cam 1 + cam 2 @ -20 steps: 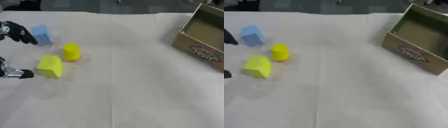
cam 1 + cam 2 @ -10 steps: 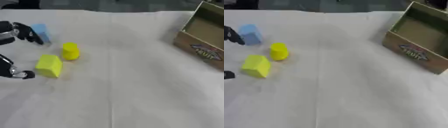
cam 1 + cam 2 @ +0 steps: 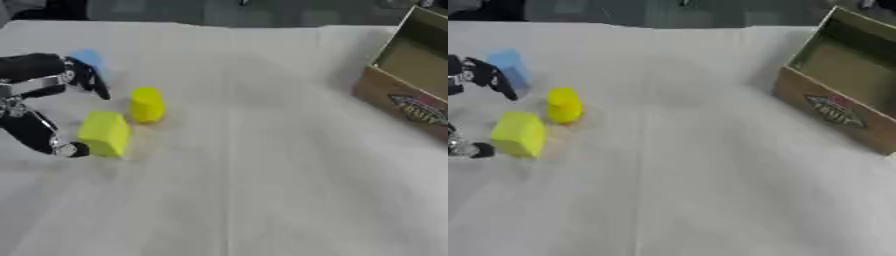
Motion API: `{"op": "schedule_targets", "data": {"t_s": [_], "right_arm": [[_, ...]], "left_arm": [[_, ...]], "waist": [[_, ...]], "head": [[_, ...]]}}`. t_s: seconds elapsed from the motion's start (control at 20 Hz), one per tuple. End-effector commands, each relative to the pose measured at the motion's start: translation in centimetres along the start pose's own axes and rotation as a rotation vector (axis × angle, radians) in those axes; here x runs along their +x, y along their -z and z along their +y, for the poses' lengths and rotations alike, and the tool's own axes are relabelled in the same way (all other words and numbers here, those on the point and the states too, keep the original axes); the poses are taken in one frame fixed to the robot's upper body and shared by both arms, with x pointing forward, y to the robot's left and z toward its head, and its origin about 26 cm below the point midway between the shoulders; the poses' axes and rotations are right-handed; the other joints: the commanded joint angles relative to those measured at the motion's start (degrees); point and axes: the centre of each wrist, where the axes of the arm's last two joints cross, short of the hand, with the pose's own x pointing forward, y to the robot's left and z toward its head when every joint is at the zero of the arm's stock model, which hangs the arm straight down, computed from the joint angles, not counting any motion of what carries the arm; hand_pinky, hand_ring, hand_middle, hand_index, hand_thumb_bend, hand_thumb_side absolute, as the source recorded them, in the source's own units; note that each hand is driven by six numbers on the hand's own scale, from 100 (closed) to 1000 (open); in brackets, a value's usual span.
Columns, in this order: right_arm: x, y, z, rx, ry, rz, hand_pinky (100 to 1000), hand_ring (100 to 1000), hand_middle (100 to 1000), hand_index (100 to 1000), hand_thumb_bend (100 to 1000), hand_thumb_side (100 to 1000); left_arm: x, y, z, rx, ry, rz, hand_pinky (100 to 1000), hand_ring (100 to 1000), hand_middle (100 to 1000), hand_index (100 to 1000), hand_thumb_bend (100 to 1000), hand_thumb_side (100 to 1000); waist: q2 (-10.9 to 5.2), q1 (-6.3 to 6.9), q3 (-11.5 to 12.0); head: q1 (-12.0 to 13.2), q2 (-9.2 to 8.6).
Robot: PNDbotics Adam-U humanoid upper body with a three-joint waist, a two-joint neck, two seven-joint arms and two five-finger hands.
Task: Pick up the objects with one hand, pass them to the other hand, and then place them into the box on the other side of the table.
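Observation:
My left hand (image 3: 35, 100) comes in from the left edge with its fingers spread open. Its thumb tip (image 3: 72, 149) lies at the left side of a yellow-green block (image 3: 105, 133), and its upper fingers (image 3: 87, 80) reach in front of a blue block (image 3: 509, 67). Just right of the hand stands a yellow cylinder (image 3: 147, 104). The hand holds nothing. An open cardboard box (image 3: 842, 90) with a printed label stands at the right edge of the table. My right hand shows in no view.
A white cloth (image 3: 254, 190) covers the table, with a crease running down its middle. Dark shapes lie beyond the far edge at the top.
The left hand has moved further right, coming up to the yellow-green block and covering part of the blue block. The blocks and box stay put.

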Motion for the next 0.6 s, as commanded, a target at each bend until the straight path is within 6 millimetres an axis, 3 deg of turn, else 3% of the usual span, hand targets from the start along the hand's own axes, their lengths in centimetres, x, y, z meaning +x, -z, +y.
{"op": "schedule_targets", "data": {"t_s": [0.05, 0.6], "right_arm": [[2.3, -0.5, -1.0, -0.042, -0.032, -0.051, 985, 840, 784, 925, 167, 520], [2.4, -1.2, -1.6, -0.082, -0.05, -0.047, 983, 836, 780, 921, 165, 518]], "left_arm": [[-0.8, -0.3, 1.0, -0.011, 0.042, 0.019, 848, 812, 746, 782, 603, 100], [-3.6, -0.5, 0.9, 0.035, 0.009, 0.07, 849, 807, 733, 761, 685, 100]], "waist": [[-0.21, 0.5, -0.1], [0.13, 0.66, -0.1]], "head": [[0.8, -0.14], [-1.0, 0.03]]}}
